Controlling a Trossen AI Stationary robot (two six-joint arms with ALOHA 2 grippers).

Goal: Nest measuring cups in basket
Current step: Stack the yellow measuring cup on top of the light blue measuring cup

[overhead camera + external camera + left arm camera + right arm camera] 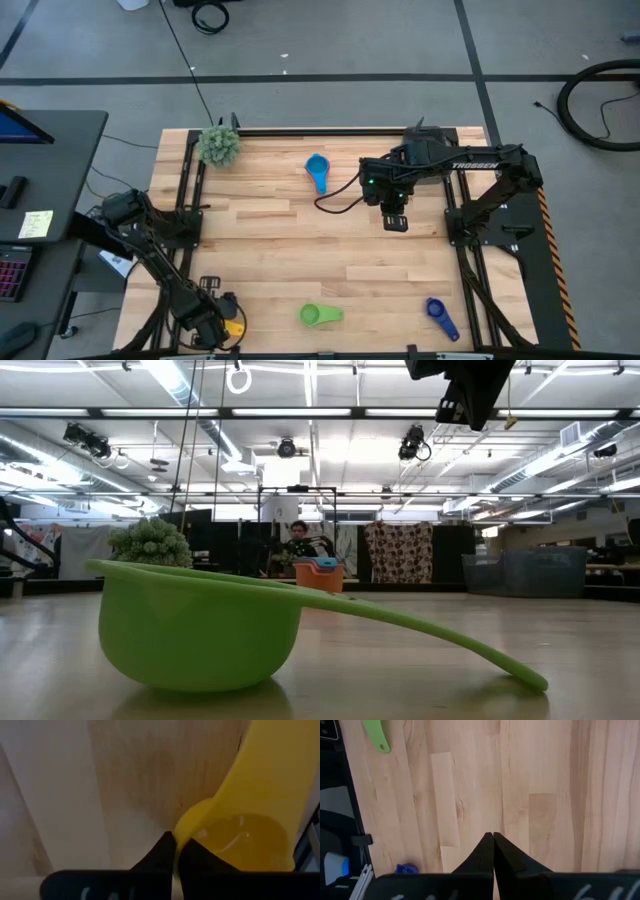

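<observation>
Two tools clenched: left tool (pixel 174 842) pinching yellow cup (pixel 245 837) rim at worktop (pixel 280 240) corner; right tool (pixel 493 839) empty, hovering mid-worktop.

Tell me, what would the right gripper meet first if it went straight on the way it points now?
Likely only bare table: the shut right gripper faces plain wood, with no cup in line.

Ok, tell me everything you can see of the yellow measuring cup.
The yellow measuring cup is a glossy, plastic-looking scoop with a round bowl and a flat handle. It sits at the table's near-left corner. The left end effector is shut on the bowl's rim, one finger inside and one outside. In the high view only a sliver of yellow shows beside the arm. Whether the cup rests on the wood or is lifted cannot be told.
</observation>
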